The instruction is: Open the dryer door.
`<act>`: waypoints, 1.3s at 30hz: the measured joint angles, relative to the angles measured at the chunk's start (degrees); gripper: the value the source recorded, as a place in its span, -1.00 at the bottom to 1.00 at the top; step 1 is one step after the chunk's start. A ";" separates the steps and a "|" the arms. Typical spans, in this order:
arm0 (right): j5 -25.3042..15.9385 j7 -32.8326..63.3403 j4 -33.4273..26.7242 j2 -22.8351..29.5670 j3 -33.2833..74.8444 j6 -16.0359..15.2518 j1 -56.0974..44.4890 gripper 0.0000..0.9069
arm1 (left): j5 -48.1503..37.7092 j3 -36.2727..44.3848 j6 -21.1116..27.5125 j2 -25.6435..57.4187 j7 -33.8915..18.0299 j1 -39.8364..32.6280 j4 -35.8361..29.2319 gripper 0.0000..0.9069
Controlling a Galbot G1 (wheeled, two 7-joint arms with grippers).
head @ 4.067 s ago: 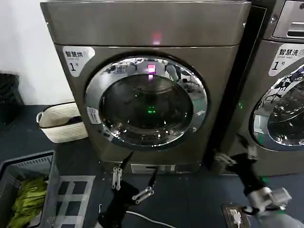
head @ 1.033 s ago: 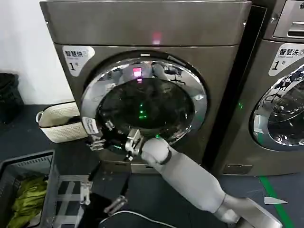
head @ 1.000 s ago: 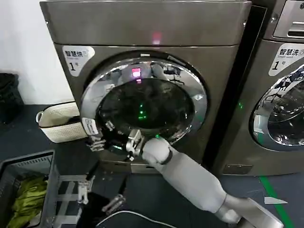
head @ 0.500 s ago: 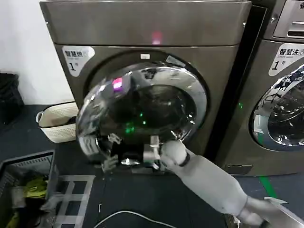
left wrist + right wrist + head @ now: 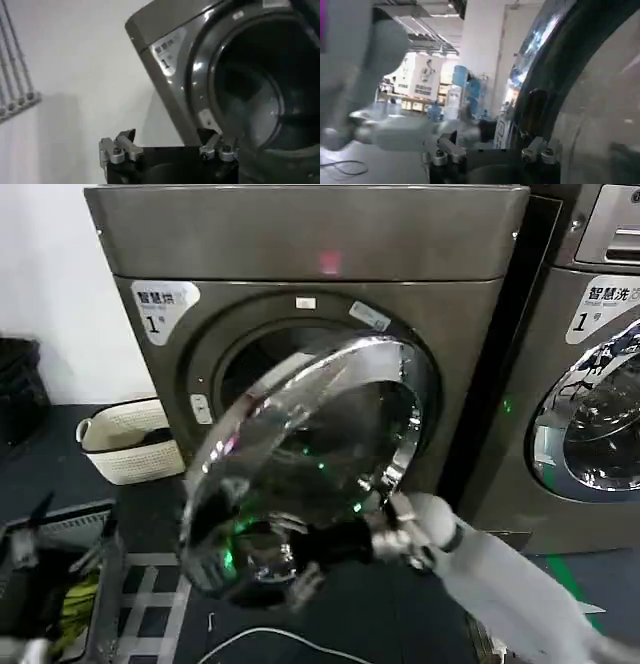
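We see the door [image 5: 305, 469] swung well out from the dryer [image 5: 300, 244], hinged on its right side, its chrome ring and dark glass tilted toward us and covering the lower part of the round opening [image 5: 265, 359]. The upper left of that opening shows as a dark hollow behind the ring.

Our right tool [image 5: 300, 559] reaches in from the lower right and sits at the door's lower edge, against the chrome ring. In the right wrist view the right tool [image 5: 492, 150] has its fingers [image 5: 442, 150] spread apart, the curved dark rim of the door [image 5: 555, 65] just beyond them; we cannot tell whether they touch it.

Our left tool [image 5: 60, 534] hangs low at the left, above the crate [image 5: 110, 559] that holds green cloth [image 5: 75, 604]. In the left wrist view the left tool [image 5: 167, 150] has its fingers [image 5: 117, 147] parted and holding nothing, with the dryer [image 5: 165, 30] front and the open drum [image 5: 260, 95] ahead.

A pale basket [image 5: 125, 444] stands on the floor left of the dryer. A second machine [image 5: 600, 374] stands to the right, its round door shut.
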 joint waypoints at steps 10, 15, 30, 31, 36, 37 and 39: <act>-0.91 3.96 7.77 -2.83 33.41 5.95 -28.93 1.00 | 0.19 14.36 0.02 7.39 0.78 -12.65 6.87 1.00; -4.58 13.48 10.44 2.83 53.06 12.58 -45.17 1.00 | -0.69 22.13 -2.03 9.67 2.28 -18.61 10.80 1.00; -28.58 58.67 10.56 29.34 97.26 1.78 -61.88 1.00 | -3.41 47.45 -5.44 12.06 2.47 -32.88 18.71 1.00; -29.41 60.03 9.82 30.14 99.63 0.56 -61.50 1.00 | -3.41 49.02 -5.70 11.85 2.48 -33.88 19.17 1.00; -32.97 62.33 4.69 32.43 110.43 -1.48 -60.03 1.00 | -3.44 55.84 -5.69 10.07 2.35 -39.20 21.25 1.00; -33.29 63.28 3.44 32.69 112.40 -1.69 -59.79 1.00 | -3.23 57.12 -5.63 9.60 2.40 -40.13 21.63 1.00; -34.39 65.71 1.36 32.82 115.47 -2.51 -59.41 1.00 | -2.54 59.64 -5.39 8.34 2.62 -42.28 22.55 1.00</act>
